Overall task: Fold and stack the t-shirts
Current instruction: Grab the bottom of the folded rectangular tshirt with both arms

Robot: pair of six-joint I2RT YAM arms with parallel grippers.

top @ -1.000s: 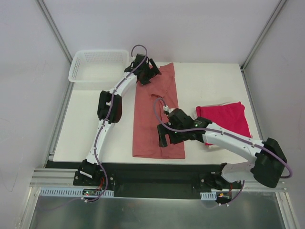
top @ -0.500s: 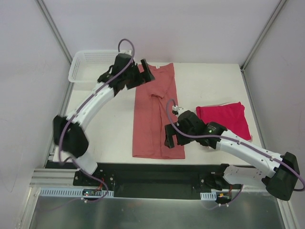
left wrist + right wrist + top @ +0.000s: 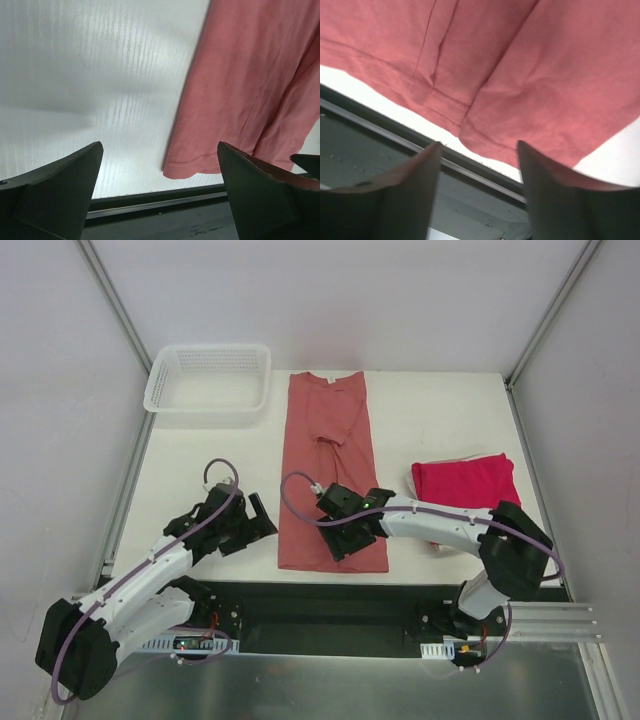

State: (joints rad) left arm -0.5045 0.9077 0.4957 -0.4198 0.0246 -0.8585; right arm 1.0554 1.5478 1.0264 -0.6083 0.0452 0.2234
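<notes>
The salmon-pink t-shirt (image 3: 325, 440) lies folded into a long strip running from the far edge of the table to the near edge. The crimson t-shirt (image 3: 470, 488) rests folded to its right. My left gripper (image 3: 262, 523) sits low just left of the pink shirt's near left corner. In its wrist view the left gripper (image 3: 159, 147) is wide open, with that corner (image 3: 181, 169) ahead between the fingers. My right gripper (image 3: 343, 543) hovers over the near hem. Its jaws (image 3: 479, 145) stand apart, nothing held, the hem (image 3: 485, 135) just beyond the tips.
A white mesh basket (image 3: 208, 378) stands at the far left corner of the white table (image 3: 200, 460). The table's dark front rail (image 3: 150, 202) runs right below both grippers and also shows in the right wrist view (image 3: 380, 131). Grey walls close in on both sides.
The left arm swung back from the shirt's far end by the basket to the near edge, left of the shirt. The right gripper came down over the near hem and its jaws narrowed.
</notes>
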